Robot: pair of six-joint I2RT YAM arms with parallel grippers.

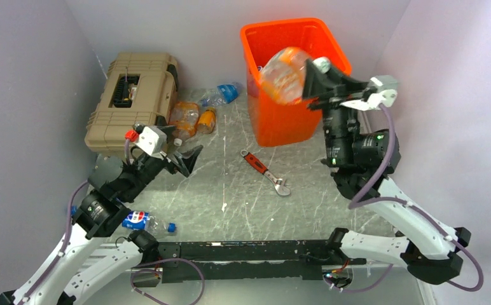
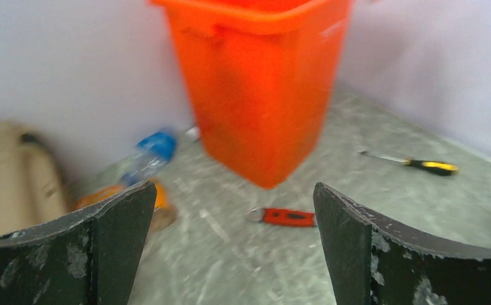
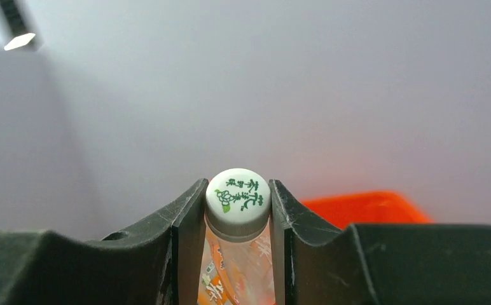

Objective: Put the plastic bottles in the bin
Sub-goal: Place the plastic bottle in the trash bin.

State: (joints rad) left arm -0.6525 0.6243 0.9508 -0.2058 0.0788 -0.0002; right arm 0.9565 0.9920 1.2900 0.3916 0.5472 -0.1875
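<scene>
From the remote desk I am watching the right gripper (image 1: pixel 311 81) (image 3: pixel 238 219) clenching on an orange-tinted bottle (image 1: pixel 284 75) (image 3: pixel 236 273). Its two dark fingers (image 3: pixel 189 222) are pressing the neck from either side, just under the white cap with green print. The bottle is lying tilted, its body reaching away from the fingertips and hanging above the open mouth of the bin (image 1: pixel 281 127) (image 3: pixel 364 206). The bin is standing directly below this gripper, against the far wall. In the wrist view a strip of the orange rim is showing just beyond the right-hand finger.

The left gripper (image 1: pixel 186 159) (image 2: pixel 233 197) is released, with its jaws standing wide apart, and it is hovering high over the table. Ahead of its fingertips a red-handled wrench (image 1: pixel 265 171) (image 2: pixel 287 217) is lying flat on the grey surface, and the bin (image 2: pixel 255 95) is rising beyond it. Farther off to that gripper's right, a screwdriver (image 2: pixel 421 165) with a yellow-and-black handle is resting near the wall.

To the gripper's left, two orange bottles (image 1: pixel 192 121) are lying just beside the tan toolbox (image 1: pixel 131 101) (image 2: pixel 7 178). A blue-labelled clear bottle (image 1: pixel 224 94) (image 2: pixel 151 152) is lying past them, near the far wall. Behind the gripper, a cola bottle (image 1: pixel 144 220) with a blue cap is lying on its side beside the left arm.
</scene>
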